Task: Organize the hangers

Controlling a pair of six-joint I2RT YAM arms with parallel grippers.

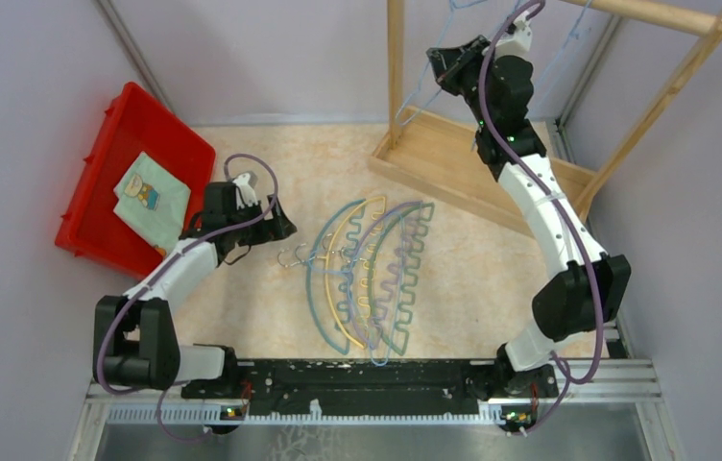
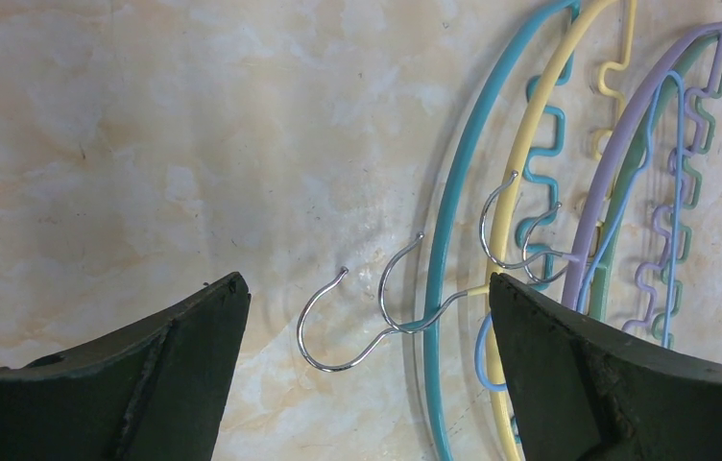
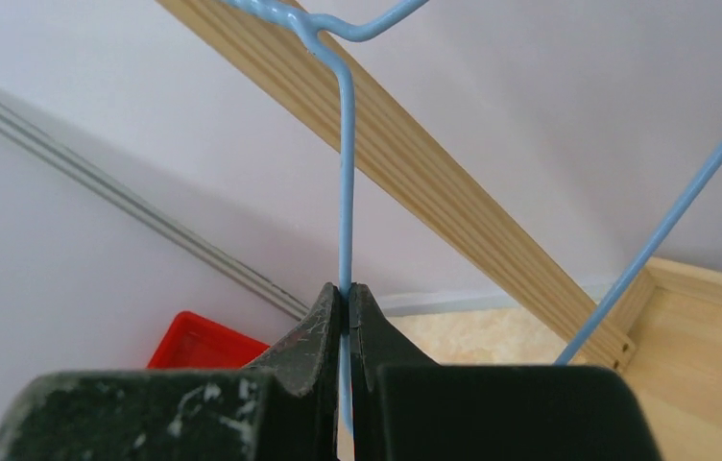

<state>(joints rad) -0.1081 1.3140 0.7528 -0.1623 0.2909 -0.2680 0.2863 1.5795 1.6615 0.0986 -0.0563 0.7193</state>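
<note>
Several arched plastic hangers lie in a pile mid-table: blue [image 1: 317, 288], yellow [image 1: 340, 248], purple [image 1: 382, 235] and green [image 1: 405, 317], with metal hooks [image 1: 301, 256] pointing left. My left gripper [image 1: 283, 227] is open just left of and above the hooks [image 2: 338, 327]; a thin light-blue wire hanger [image 2: 664, 173] lies among the pile. My right gripper [image 1: 437, 60] is raised beside the wooden rack and is shut on a light-blue wire hanger [image 3: 344, 192], whose wire runs up toward the rail.
The wooden rack [image 1: 453, 158] stands at the back right, its top rail [image 1: 660, 13] high up. A red bin [image 1: 112, 178] with a folded cloth [image 1: 151, 200] sits at the left. Grey walls enclose the table.
</note>
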